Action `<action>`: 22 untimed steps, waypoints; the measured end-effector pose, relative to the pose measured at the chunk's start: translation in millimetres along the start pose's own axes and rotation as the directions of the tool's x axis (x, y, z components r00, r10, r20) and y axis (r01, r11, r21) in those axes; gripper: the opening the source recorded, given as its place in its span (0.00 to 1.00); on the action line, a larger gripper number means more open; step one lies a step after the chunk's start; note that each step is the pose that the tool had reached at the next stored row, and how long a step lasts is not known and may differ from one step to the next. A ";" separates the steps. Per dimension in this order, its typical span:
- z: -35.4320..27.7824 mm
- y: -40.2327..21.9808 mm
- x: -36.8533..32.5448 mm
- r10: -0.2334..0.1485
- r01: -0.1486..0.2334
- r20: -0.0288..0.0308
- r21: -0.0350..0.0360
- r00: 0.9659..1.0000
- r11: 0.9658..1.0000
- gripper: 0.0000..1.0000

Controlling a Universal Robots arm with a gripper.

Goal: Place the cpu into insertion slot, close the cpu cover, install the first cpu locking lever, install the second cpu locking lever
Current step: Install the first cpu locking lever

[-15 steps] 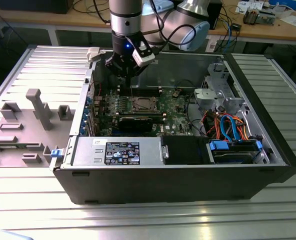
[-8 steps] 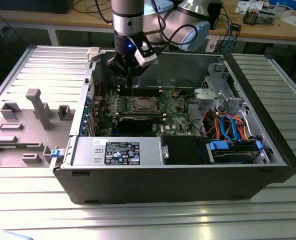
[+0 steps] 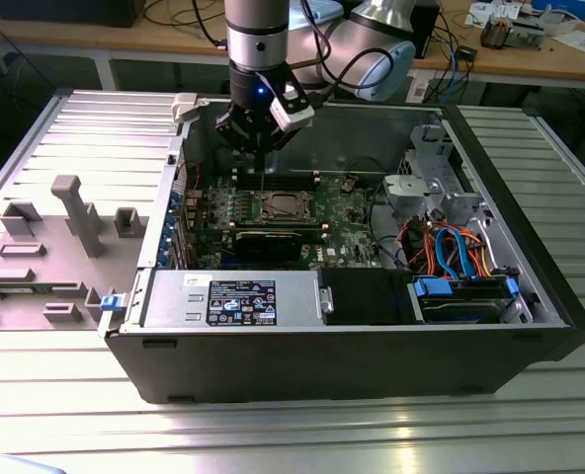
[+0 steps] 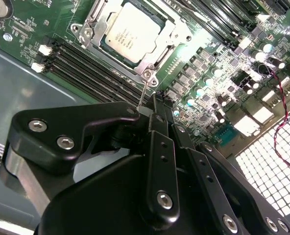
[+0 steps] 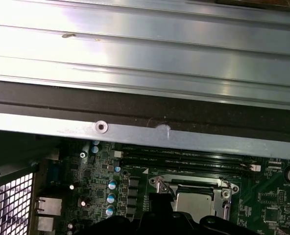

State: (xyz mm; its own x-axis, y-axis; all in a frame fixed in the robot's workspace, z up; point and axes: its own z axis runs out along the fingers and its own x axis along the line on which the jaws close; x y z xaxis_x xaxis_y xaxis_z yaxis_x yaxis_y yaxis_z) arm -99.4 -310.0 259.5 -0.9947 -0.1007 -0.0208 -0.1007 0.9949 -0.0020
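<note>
1 gripper (image 4: 146,108), black, poised over the green motherboard (image 4: 218,83) inside the open computer case (image 3: 372,346). Its jaws are drawn together, pinching the upper end of a thin wire locking lever (image 4: 143,92) that rises tilted from a corner of the insertion slot (image 4: 87,32).
1 cpu (image 4: 128,32), silver-grey top upward, seated in that slot.
1 cpu cover (image 4: 135,61), silver frame, lying flat over the chip's edges.
Several long black memory slots (image 4: 91,68) run just beside the socket.
In the exterior view the gripper hangs above the socket's far edge.
</note>
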 end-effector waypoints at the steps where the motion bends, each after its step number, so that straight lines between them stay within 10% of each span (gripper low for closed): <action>1: 0.0 -0.1 -0.7 0.000 0.000 0.000 0.000 1.000 1.000 0.11; 22: 0.4 -0.6 -5.5 0.006 -0.006 0.000 -0.001 1.000 1.000 0.11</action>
State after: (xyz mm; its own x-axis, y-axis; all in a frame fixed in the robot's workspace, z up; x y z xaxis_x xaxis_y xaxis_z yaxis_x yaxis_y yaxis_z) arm -93.8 -310.0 259.2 -0.9953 -0.0944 -0.0210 -0.0944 0.9955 -0.0008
